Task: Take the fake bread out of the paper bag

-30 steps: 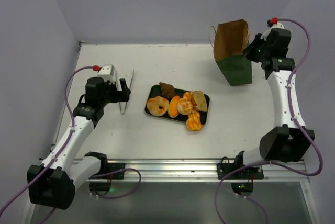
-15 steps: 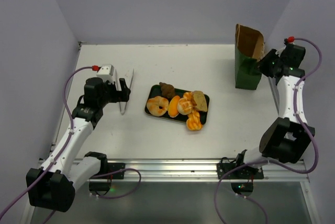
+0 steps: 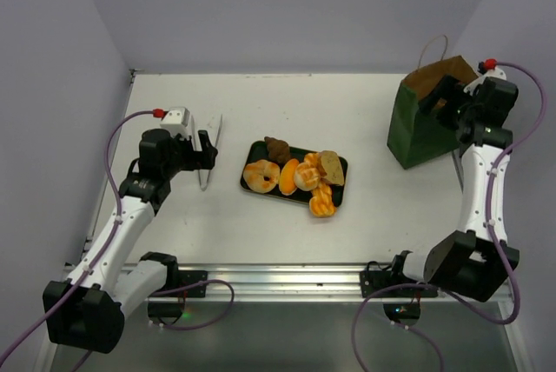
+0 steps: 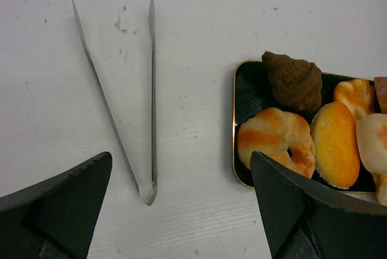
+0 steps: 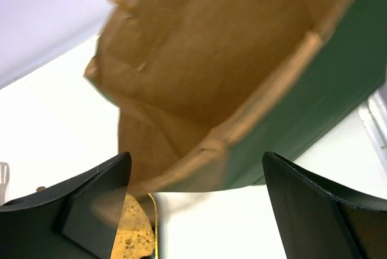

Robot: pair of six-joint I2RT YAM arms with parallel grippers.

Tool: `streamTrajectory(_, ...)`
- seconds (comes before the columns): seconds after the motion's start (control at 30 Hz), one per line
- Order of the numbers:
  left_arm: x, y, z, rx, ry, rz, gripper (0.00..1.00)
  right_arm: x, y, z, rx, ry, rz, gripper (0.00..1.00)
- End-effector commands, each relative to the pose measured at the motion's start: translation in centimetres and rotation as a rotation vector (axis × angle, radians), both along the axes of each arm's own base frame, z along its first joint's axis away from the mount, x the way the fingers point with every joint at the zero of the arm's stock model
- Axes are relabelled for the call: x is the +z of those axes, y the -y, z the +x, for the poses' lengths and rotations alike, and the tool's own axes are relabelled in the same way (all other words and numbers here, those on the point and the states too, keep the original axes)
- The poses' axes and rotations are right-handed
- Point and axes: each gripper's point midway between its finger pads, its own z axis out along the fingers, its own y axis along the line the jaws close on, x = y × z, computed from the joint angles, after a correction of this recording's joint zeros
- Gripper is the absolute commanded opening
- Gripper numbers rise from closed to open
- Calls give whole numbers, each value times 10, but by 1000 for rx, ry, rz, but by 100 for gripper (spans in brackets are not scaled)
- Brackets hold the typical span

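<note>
The fake bread point(image 3: 295, 174) lies heaped on the black tray point(image 3: 344, 163), none of it near either gripper's fingers: a glazed ring doughnut point(image 4: 275, 141) at the tray's left end, a dark brown piece point(image 4: 293, 80) just behind it, an orange oval roll point(image 4: 335, 144) beside the doughnut, a tan slice point(image 3: 331, 167) toward the tray's right end and an orange braided loaf point(image 3: 321, 202) at its near edge. The paper bag point(image 3: 417, 129) sits well apart from the tray, to its right and farther back, tipped so that its brown inside faces the right gripper point(image 5: 195, 157). That gripper is at the bag's mouth with its fingers spread wide; the rim lies between them, unpinched. The left gripper point(image 4: 181, 156) hangs left of the tray, fingers spread wide and holding nothing, above metal tongs point(image 4: 152, 89) lying flat on the table just left of the tray.
</note>
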Motion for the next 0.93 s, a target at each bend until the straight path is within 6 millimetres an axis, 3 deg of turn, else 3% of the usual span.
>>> streamTrajectory(0.0,8,2,0,-24,42,11,100,21,9,-13,-15,58,-112,96)
streamTrajectory(0.3,12,3,-2,-30,56,11,99,23,5,-41,-11,52,-172,99)
streamTrajectory(0.47,14,4,-2,-33,64,10,100,42,-6,-69,37,101,-255,99)
streamTrajectory(0.73,20,5,-4,-39,85,8,100,36,13,-110,-70,-43,-353,99)
streamTrajectory(0.9,22,6,-5,-36,94,12,100,40,16,-127,-45,3,-493,99)
